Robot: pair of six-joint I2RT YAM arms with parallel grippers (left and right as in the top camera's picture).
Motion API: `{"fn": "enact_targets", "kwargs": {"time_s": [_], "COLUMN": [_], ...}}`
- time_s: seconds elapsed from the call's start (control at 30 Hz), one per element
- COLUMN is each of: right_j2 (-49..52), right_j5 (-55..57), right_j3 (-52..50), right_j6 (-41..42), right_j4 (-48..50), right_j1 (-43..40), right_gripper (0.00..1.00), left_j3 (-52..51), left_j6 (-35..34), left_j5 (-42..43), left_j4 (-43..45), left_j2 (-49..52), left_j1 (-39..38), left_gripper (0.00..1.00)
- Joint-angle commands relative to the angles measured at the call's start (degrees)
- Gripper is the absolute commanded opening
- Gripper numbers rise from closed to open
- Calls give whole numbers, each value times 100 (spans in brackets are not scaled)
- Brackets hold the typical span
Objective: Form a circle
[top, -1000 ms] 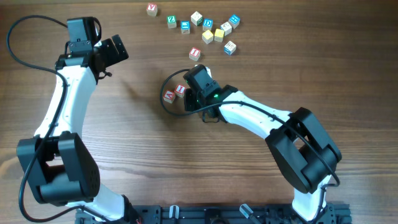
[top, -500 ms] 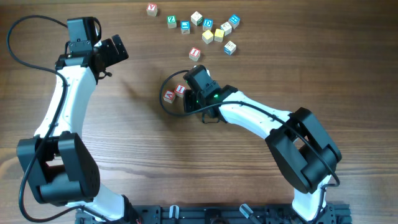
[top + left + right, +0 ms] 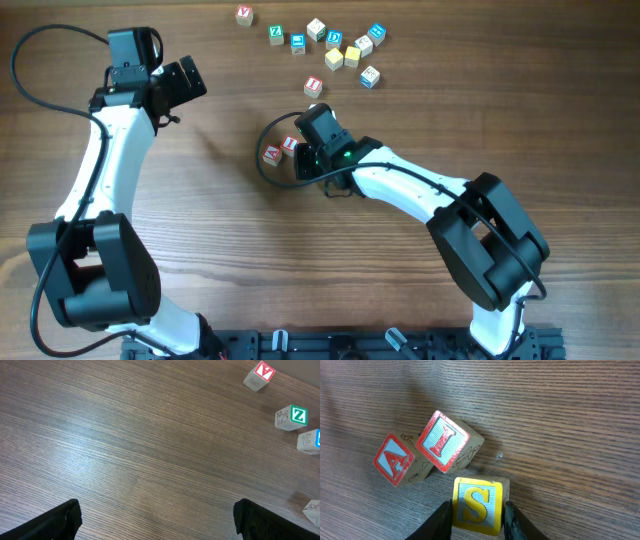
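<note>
A: How far along is the circle (image 3: 290,143)?

B: Only a start, I'd judge. The A cube (image 3: 394,460) and the I cube (image 3: 442,441) sit side by side at mid-tabletop (image 3: 220,240). The yellow S cube (image 3: 476,505) is just off the I's 5 o'clock corner. I can't tell whether they touch.

A: And the right gripper (image 3: 477,522)?

B: Its jaws are clamped on the S cube's two sides. The left gripper (image 3: 157,519) hangs over bare wood, jaws spread wide, holding nothing.

A: So how should the S go down?

B: On a curve, not a line. In the right wrist view, keep a hollow at about 7 o'clock of the I cube. Set the S flat, let go gently, then lift straight off so the neighbours aren't nudged.

A: The rest?

B: The loose cubes (image 3: 335,50) lie near 12 o'clock of that gripper in the overhead view. Several more should close the ring.
</note>
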Motion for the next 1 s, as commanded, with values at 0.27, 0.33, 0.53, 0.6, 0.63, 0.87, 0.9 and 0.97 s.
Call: {"fn": "enact_targets", "kwargs": {"time_s": [0.27,0.33,0.53,0.6,0.63,0.87,0.9,0.97], "right_j2": [61,61,61,61,63,81,81,81], "right_j5": [142,133,-13,-15,-15,-9,-9,-9], "right_j3": [7,7,7,7,7,7,7,7], "right_j6": [-435,-422,-409,-297,-264,-264,-264,-264], "right_j4": [114,111,-39,-103,-125,-101,-101,-96], "right_j1": [17,17,20,20,20,20,20,20], "right_gripper": [34,35,42,41,44,43,43,43], "left_j3": [28,28,28,28,28,28,28,28], "left_j6": [-52,-52,-52,-52,-52,-52,-52,-52], "left_j5": [4,4,2,4,4,4,4,4], "left_j4": [0,0,0,0,0,0,0,0], "left_j2": [-52,-52,-52,-52,-52,-52,-52,-52], "left_j1": [4,7,7,7,7,4,7,7], "left_gripper": [100,100,100,100,100,100,100,100]}}
